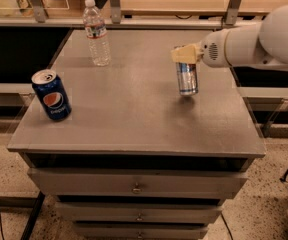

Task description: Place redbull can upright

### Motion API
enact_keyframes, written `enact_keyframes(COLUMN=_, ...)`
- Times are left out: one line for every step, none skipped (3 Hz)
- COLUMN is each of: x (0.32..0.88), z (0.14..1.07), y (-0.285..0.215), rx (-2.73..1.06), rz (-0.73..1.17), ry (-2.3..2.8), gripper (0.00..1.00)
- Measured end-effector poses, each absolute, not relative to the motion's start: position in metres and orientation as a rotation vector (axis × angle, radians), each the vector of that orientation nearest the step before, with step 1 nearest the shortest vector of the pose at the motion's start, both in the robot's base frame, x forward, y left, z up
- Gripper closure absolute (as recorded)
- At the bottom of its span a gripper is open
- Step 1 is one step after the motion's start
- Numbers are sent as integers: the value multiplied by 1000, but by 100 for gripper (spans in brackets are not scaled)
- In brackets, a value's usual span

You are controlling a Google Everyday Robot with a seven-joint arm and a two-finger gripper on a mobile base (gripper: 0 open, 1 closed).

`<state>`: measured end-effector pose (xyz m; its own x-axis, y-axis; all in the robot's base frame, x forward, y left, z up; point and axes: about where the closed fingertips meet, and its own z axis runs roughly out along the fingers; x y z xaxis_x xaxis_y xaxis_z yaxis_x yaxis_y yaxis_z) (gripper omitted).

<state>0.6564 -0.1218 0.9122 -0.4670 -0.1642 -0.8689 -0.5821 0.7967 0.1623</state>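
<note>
The redbull can (187, 77) is slim, silver and blue, and stands upright on the right part of the grey cabinet top (134, 114). My gripper (185, 54) comes in from the right on a white arm and sits at the can's top end, its tan fingers (179, 55) closed around the rim. The can's base appears to rest on or just above the surface, with its shadow right under it.
A dark blue Pepsi can (51, 95) stands near the left front edge. A clear water bottle (96, 32) stands at the back left. Drawers run below the top, and a rail and counter stand behind it.
</note>
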Motion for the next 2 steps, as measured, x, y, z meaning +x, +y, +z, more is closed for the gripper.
enact_keyframes(x=651, z=915, y=-129, rx=-524, rz=654, ry=1963, gripper=100)
enact_keyframes(x=650, z=916, y=-128, rx=-527, rz=652, ry=1963, gripper=100)
